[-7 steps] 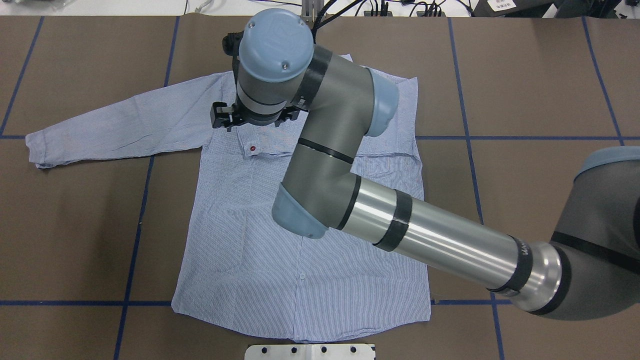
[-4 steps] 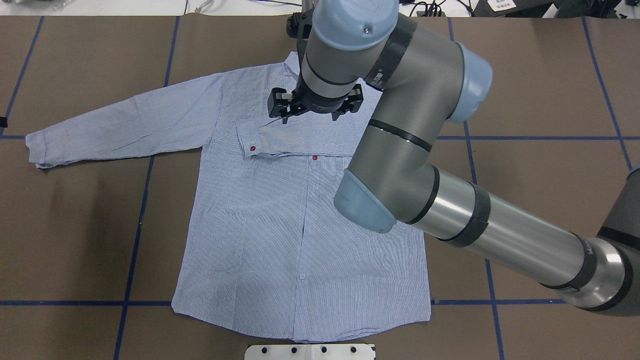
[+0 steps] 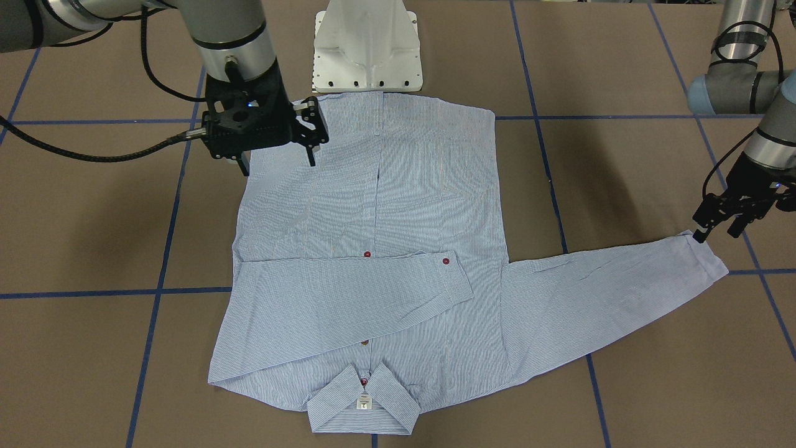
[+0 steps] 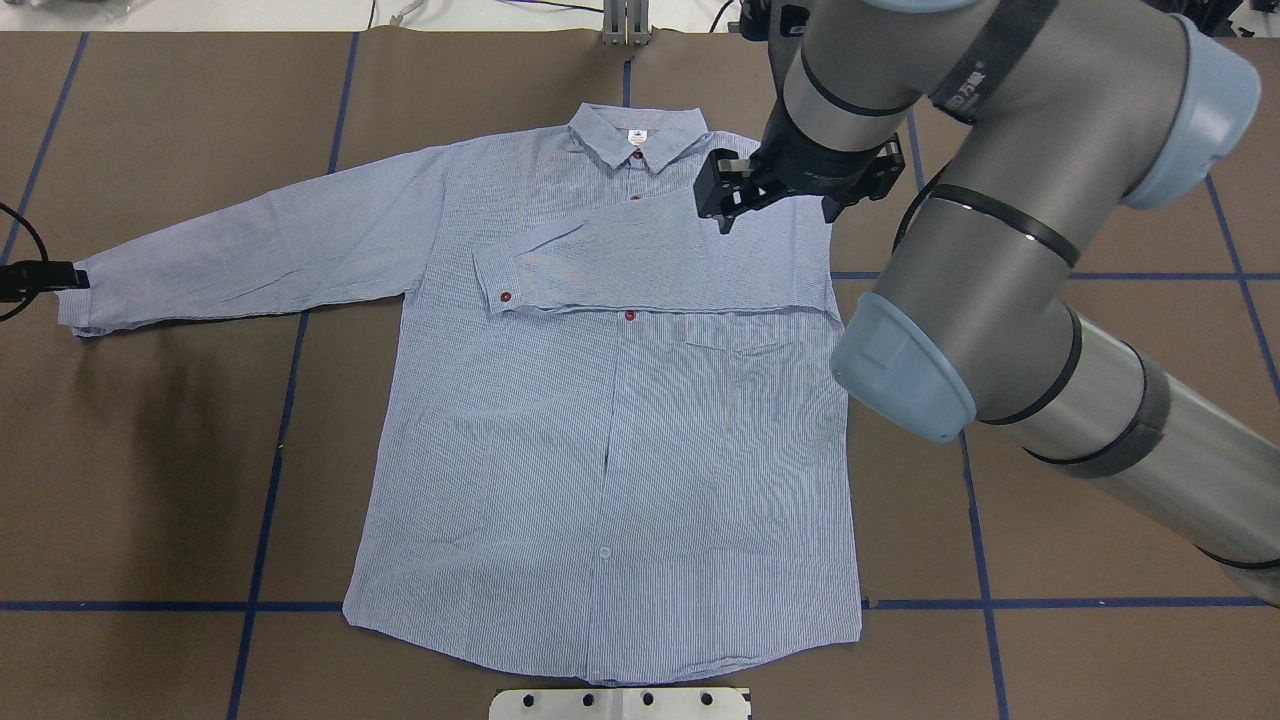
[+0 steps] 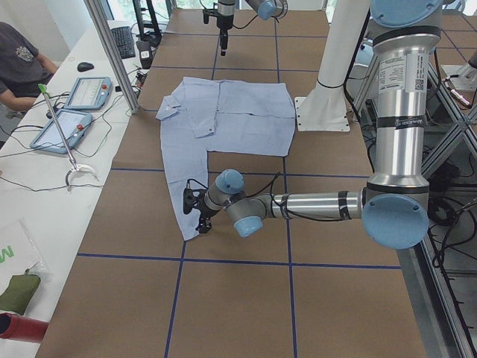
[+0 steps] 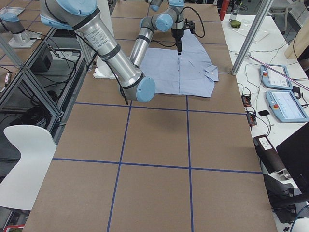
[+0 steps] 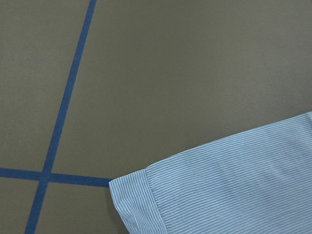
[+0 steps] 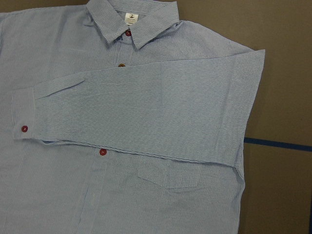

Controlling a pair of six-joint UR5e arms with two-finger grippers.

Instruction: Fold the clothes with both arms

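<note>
A: The right gripper (image 4: 778,208) hangs above the shirt (image 4: 600,450) with its 2 fingers spread wide and nothing between them; it points down over the shoulder end of the folded sleeve (image 4: 650,260), clear of the cloth.

B: And the left gripper (image 3: 717,231)?

A: Low, out at the far end of the outstretched sleeve (image 4: 250,250); its 2 fingers stand apart and grip nothing; 1 fingertip sits just beside the corner of that sleeve's cuff (image 3: 706,261), which lies flat.

B: Where does the shirt lie?

A: Spread face up on the brown table (image 4: 1050,150), across the blue tape lines (image 4: 270,470); the collar (image 4: 640,140) is on the side away from the robot, the hem near its base; 1 sleeve is laid across the chest, its red-buttoned cuff (image 4: 497,285) resting on the front; the chest pocket (image 4: 735,350) shows just below that fold.
</note>
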